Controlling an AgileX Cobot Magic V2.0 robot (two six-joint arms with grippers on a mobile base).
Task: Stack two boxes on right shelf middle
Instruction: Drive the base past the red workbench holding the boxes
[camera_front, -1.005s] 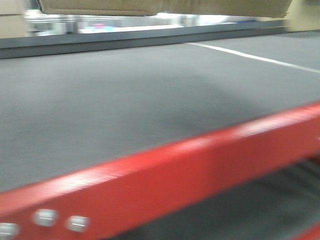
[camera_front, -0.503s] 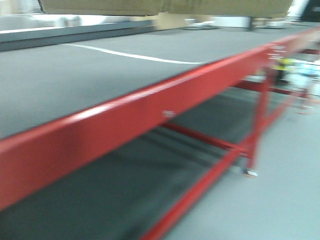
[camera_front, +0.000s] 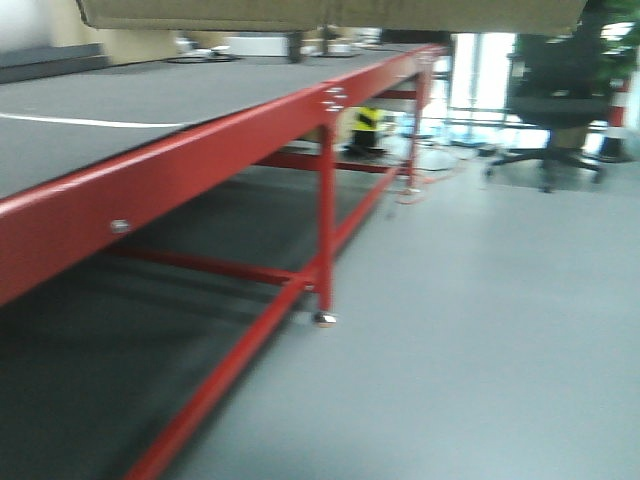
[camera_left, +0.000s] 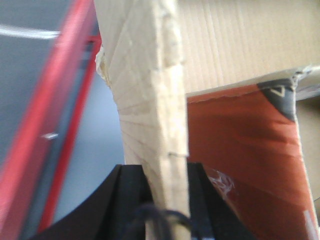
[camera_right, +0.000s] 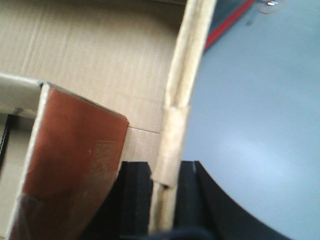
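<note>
**Front view.** The box (camera_front: 330, 12) fills the 12 o'clock edge. It is carried high between my two claws so that it clears the red table (camera_front: 200, 150), which runs from 8 o'clock toward 1 o'clock. A chair (camera_front: 555, 110) stands at 2 o'clock on the floor (camera_front: 480, 330). The steel shelf is not in view, so I judge the carry unfinished.

**Left wrist view.** My left claw (camera_left: 167, 200), at 6 o'clock, is closed to the thickness of one cardboard wall, which rises toward 12 o'clock between the pads. A smaller, orange-sided open box lies inside the box at 4 o'clock.

**Right wrist view.** My right claw (camera_right: 167, 197), at 6 o'clock, pinches the opposite wall in the same way. Gripping opposite walls holds the load level, I judge. The second box is visible inside the carried one.
</note>
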